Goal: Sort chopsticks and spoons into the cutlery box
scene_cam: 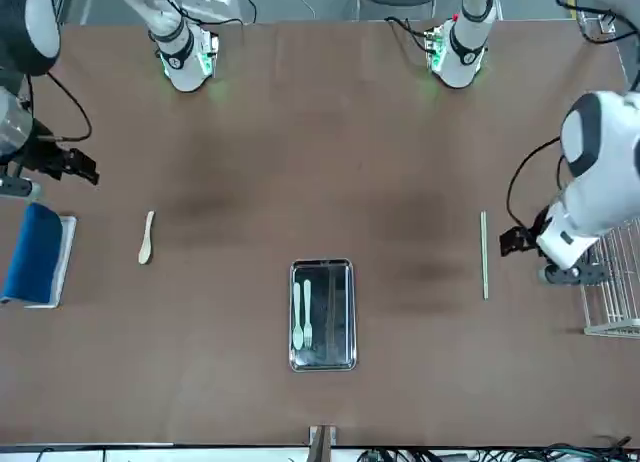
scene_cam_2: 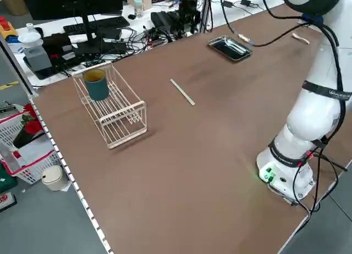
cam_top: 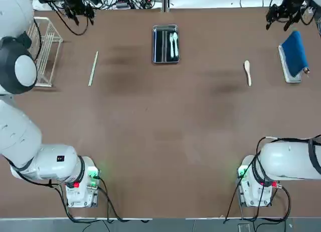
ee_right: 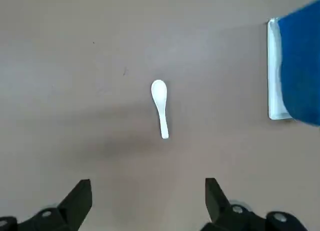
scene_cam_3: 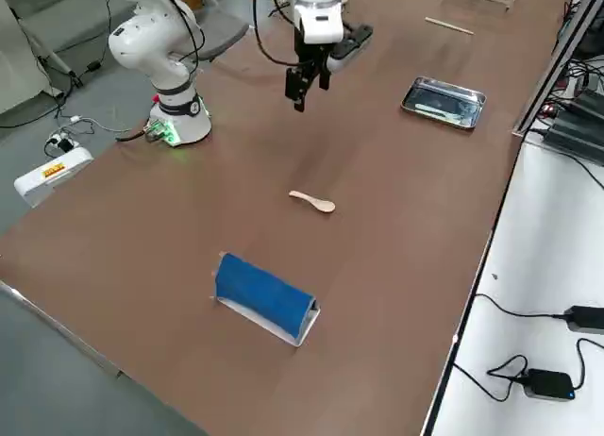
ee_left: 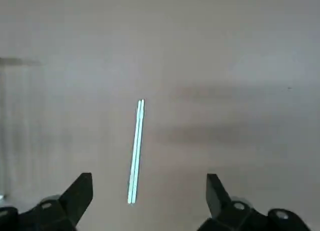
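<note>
The pale chopsticks (cam_top: 93,68) lie side by side on the brown table near the white wire rack, and they also show in the left wrist view (ee_left: 136,151). My left gripper (cam_top: 80,12) hovers open above them, a little farther from my base, holding nothing. A white spoon (cam_top: 247,72) lies alone on the right side (ee_right: 160,107). High over it my right gripper (cam_top: 284,15) hangs open and empty. The metal cutlery box (cam_top: 156,44) sits at the far middle with a white spoon and a white fork inside.
A white wire rack (scene_cam_2: 113,114) holding a teal cup (scene_cam_2: 97,84) stands at the far left. A blue-topped pad (cam_top: 293,55) lies at the far right, close to the spoon. Cables and desk clutter lie beyond the far edge.
</note>
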